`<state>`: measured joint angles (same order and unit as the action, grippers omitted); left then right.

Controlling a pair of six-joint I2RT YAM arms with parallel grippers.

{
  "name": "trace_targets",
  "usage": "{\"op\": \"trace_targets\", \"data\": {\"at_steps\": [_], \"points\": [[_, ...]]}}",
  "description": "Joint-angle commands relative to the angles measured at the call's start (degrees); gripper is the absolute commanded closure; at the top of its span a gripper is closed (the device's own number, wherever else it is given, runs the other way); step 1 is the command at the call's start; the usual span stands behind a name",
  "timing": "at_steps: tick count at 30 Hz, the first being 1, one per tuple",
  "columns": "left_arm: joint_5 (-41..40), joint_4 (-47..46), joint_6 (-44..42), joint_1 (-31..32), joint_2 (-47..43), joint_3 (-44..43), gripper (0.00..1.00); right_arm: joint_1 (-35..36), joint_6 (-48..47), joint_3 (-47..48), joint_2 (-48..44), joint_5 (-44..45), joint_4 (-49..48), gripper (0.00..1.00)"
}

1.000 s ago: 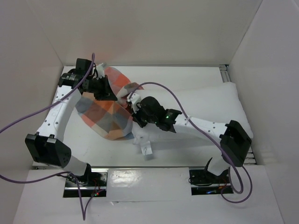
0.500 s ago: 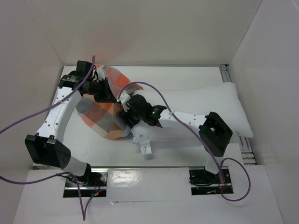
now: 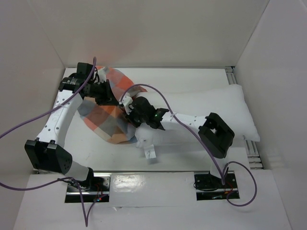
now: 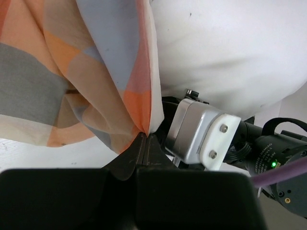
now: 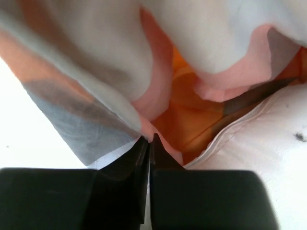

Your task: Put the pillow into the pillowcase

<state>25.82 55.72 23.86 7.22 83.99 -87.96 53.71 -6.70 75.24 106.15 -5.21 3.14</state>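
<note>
Pillow [image 3: 211, 103] lies across the right half of the desk [image 3: 91, 153], left end meeting the pillowcase [image 3: 108, 120] mouth. Pillowcase bunched left of centre. Left jaws pressed together, pinching the pillowcase hem on the far side of the mouth. Right jaws closed on the checked cloth edge close by, against the pillow's end. Small white tag [image 3: 150, 154] pokes out towards the near edge.
</note>
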Motion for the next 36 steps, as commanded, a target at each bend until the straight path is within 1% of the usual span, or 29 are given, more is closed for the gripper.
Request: {"op": "trace_targets", "data": {"at_steps": [1, 2, 5, 9, 15, 21, 25, 29, 36], "points": [[0.98, 0.09, -1.18, -0.28, -1.46, -0.63, 1.0, -0.19, 1.69, -2.73, -3.13, -0.76, -5.6, 0.96], [0.98, 0.09, -1.18, -0.28, -1.46, -0.63, 1.0, -0.19, 1.69, -2.73, -3.66, -0.24, -5.08, 1.0], [0.28, 0.09, -1.18, -0.8, -1.46, -0.63, 1.0, -0.19, 1.69, -2.73, -5.51, -0.24, -3.84, 1.0], [-0.42, 0.09, -1.18, -1.33, -1.46, -0.63, 1.0, -0.19, 3.0, -6.24, -9.9, 0.37, -3.84, 1.0], [-0.52, 0.09, -0.13, -1.95, -1.46, -0.1, 1.0, 0.33, 5.38, -8.36, -15.09, -0.24, -2.62, 1.0], [-1.13, 0.09, -0.13, -1.95, -1.46, -0.63, 1.0, 4.9, 6.44, -8.36, -18.08, -0.76, 0.64, 1.0], [-1.13, 0.09, -0.13, -1.95, -1.46, -0.11, 1.0, 10.43, 8.45, -9.41, -19.22, -0.24, 1.87, 1.0], [-1.13, 0.09, -0.13, -1.95, -1.46, 0.51, 1.0, 15.09, 11.26, -11.52, -20.54, 2.13, 3.46, 1.0], [-1.13, -0.44, -0.13, -1.95, -1.46, 1.12, 1.0, 19.68, 16.45, -15.82, -23.53, 6.96, 5.21, 1.0]]}}
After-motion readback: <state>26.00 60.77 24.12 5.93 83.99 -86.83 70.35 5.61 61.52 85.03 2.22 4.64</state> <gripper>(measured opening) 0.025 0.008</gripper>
